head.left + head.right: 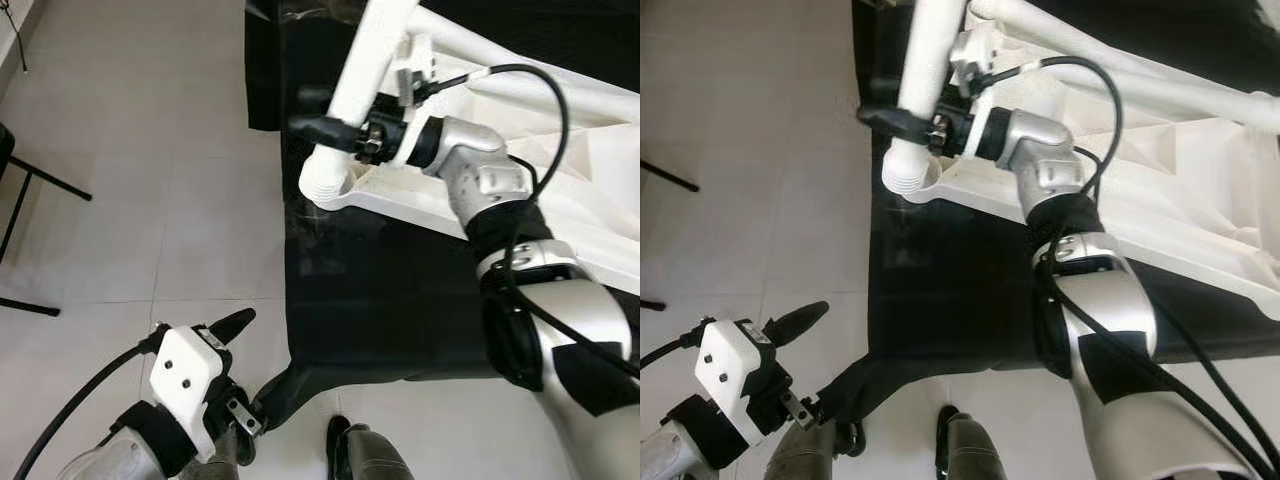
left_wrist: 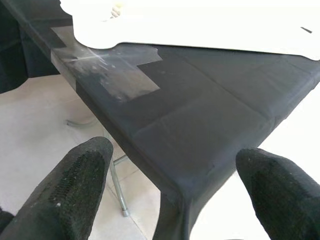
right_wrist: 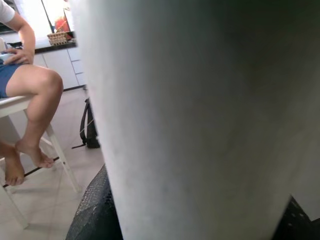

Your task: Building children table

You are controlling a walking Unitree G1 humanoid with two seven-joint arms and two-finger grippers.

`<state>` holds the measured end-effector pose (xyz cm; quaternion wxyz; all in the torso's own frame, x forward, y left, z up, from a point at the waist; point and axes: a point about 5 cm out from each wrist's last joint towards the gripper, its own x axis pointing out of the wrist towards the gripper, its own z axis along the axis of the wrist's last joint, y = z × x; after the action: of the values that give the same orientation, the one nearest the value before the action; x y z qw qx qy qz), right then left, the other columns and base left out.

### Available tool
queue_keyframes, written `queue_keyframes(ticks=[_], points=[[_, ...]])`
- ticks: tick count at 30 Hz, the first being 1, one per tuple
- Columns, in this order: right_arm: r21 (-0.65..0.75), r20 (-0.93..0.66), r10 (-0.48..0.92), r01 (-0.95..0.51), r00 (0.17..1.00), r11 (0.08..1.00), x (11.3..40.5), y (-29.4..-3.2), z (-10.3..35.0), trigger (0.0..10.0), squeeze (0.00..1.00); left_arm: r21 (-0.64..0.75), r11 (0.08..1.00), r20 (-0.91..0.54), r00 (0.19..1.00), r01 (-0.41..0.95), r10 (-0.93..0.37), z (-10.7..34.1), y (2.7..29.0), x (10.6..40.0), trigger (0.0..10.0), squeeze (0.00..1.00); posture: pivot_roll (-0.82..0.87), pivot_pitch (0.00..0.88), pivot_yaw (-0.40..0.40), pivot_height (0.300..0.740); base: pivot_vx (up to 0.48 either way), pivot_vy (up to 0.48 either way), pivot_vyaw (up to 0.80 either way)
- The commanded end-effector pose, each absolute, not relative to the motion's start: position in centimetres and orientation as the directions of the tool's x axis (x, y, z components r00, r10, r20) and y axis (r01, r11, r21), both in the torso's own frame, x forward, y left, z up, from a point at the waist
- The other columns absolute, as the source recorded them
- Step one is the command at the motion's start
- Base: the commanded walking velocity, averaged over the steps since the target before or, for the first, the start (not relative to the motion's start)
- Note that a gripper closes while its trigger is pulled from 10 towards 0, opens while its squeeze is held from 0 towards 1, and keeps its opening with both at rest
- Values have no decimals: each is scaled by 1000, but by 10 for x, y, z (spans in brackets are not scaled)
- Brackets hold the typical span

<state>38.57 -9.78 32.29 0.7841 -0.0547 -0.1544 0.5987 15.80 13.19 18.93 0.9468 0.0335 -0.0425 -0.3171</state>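
Overhead, the right tool point(image 1: 345, 128) is clamped on a white table leg point(image 1: 365, 70) that stands over the upturned white tabletop point(image 1: 560, 190) on the black-draped desk point(image 1: 380, 300). Open tiled floor point(image 1: 150, 150) spreads left of the desk's edge. From the left wrist, the left tool point(image 2: 175, 195) gapes wide, empty, just off the desk's near corner. From the right wrist, the leg looms close; a seated person point(image 3: 30, 95) is beyond.
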Motion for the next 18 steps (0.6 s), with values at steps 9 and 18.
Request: queue_keyframes(ticks=[9, 18], points=[[-156, 139, 929, -919, 344, 363, 395, -104, 304, 10000, 0, 51, 791, 35, 790, 610, -612, 185, 131, 153, 10000, 0, -7, 394, -179, 740, 0, 0, 0], [-81, 167, 918, -923, 359, 376, 397, -112, 303, 10000, 0, 48, 784, 36, 784, 618, -620, 186, 131, 153, 10000, 0, -6, 393, -175, 740, 0, 0, 0]])
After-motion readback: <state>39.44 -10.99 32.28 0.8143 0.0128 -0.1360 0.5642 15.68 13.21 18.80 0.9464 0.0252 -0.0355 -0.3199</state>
